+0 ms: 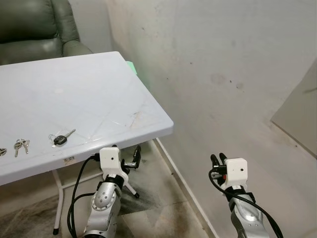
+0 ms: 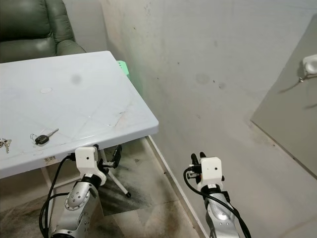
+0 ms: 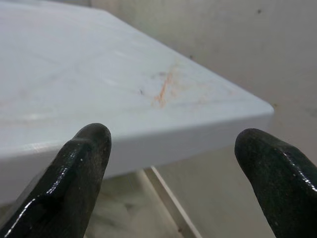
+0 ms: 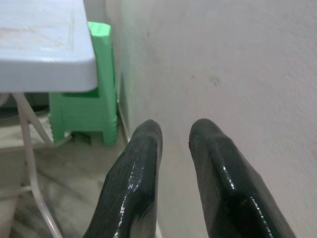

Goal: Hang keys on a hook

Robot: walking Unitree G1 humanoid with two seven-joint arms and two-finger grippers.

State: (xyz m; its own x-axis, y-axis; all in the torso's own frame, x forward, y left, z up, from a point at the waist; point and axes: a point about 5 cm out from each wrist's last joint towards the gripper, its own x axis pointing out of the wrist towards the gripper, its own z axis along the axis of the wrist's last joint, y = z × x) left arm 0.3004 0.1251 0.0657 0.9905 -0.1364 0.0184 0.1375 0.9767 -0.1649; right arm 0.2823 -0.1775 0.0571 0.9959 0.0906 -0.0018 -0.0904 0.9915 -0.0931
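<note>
Three sets of keys: you have a black-fobbed car key (image 1: 60, 139), a small bunch of keys (image 1: 21, 145) and a third set lying near the front edge of the white surface (image 1: 89, 94), the bunch just beside the car key on the side away from the wall.
Surface: white folding top, scuffed and stained near its corner by the wall (image 1: 223, 74); you see a green armchair (image 1: 34, 27) behind its far edge and a green stool (image 4: 84, 106) under its far corner against the wall.
Left pincer (image 1: 132, 159): you hold it just below the surface's front edge, near the corner; its two black fingers (image 3: 74, 173) stand wide apart with nothing between them.
Right pincer (image 1: 218, 159): it hangs low beside the wall, well apart from the surface, fingers (image 4: 133, 178) close together with a narrow gap, holding nothing.
Hook: a small white fitting (image 2: 310, 65) sits on the grey panel (image 2: 292, 119) beyond the wall, far from the surface; you cannot tell its shape clearly.
</note>
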